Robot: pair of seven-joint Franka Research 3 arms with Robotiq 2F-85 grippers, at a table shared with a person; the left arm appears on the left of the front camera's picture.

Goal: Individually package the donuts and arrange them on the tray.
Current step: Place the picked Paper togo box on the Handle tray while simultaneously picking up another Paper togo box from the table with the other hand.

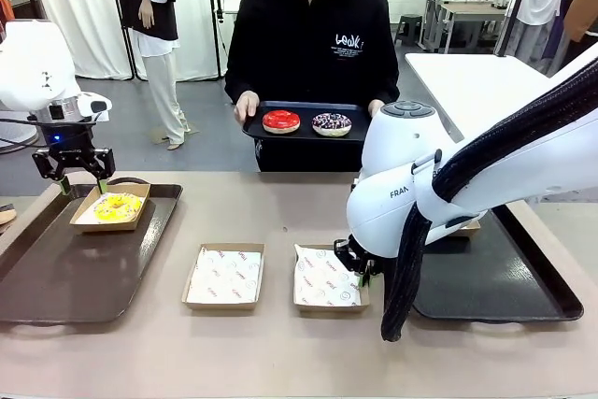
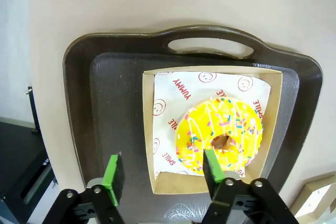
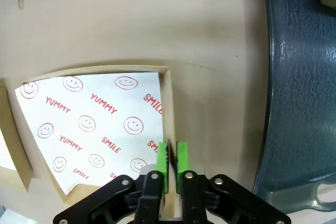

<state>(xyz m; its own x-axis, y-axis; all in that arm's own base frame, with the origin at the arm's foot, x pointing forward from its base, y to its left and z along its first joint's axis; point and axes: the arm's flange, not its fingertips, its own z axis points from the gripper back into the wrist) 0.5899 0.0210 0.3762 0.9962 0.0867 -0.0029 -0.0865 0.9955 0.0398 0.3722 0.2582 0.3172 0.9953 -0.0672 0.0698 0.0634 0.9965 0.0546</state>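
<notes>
A yellow-glazed donut (image 1: 117, 206) (image 2: 220, 135) with sprinkles lies in a paper-lined cardboard box (image 1: 89, 221) (image 2: 157, 82) on the left brown tray (image 1: 56, 296) (image 2: 79, 103). My left gripper (image 1: 82, 184) (image 2: 160, 179) hovers open just above the box's near corner. At the far side, a person holds a black tray (image 1: 304, 137) carrying the glossy red donut (image 1: 280, 121) and the dark sprinkled donut (image 1: 332, 124). My right gripper (image 1: 360, 268) (image 3: 172, 156) is shut on the side wall of an empty lined box (image 1: 327, 279) (image 3: 100, 124) on the table. The chocolate donut is out of view.
A second empty lined box (image 1: 224, 276) sits mid-table, left of the gripped one. A dark tray (image 1: 523, 287) (image 3: 299, 77) lies at the right, with another box (image 1: 470, 228) on it, mostly hidden by my right arm. Other people stand in the background.
</notes>
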